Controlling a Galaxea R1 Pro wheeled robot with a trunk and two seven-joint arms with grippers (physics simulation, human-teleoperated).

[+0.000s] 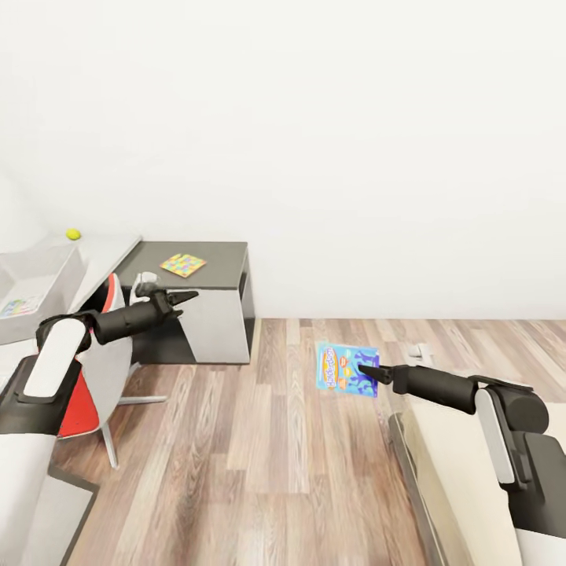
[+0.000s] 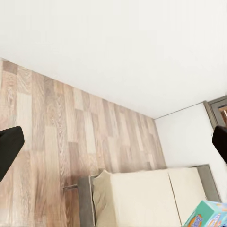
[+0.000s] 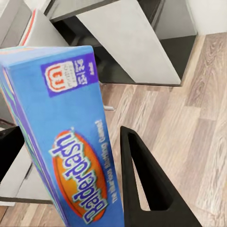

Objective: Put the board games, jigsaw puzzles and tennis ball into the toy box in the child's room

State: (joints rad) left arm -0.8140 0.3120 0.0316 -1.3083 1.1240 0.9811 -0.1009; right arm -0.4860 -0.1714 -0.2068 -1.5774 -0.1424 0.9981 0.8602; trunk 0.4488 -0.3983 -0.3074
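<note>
Nearest, at the lower right of the head view, the right arm reaches out over the edge of the bed (image 1: 440,464), and its right tool (image 1: 368,373) is clamped on the blue board game (image 1: 346,368), carried upright above the wood floor (image 1: 251,440). In the right wrist view the box face (image 3: 66,142) fills the left half, with one dark finger (image 3: 142,179) pressed against its side.

At mid left the left tool (image 1: 185,297) hovers in front of the chair (image 1: 102,369); its jaws stand spread wide and hold nothing, and the left wrist view shows the same game box (image 2: 208,215) at the bottom right corner, held in the air by the right tool.

Farther, at the left edge, the light-grey toy box (image 1: 47,275) sits on the worktop (image 1: 106,251). The tennis ball (image 1: 73,233) lies just behind it, and one jigsaw puzzle (image 1: 183,265) lies on the dark section.

The step in hand looks like carrying the blue game from the bed to the bin. The next move calls for turning left, closing on the worktop, and lowering the box flat inside the walls before letting go.
</note>
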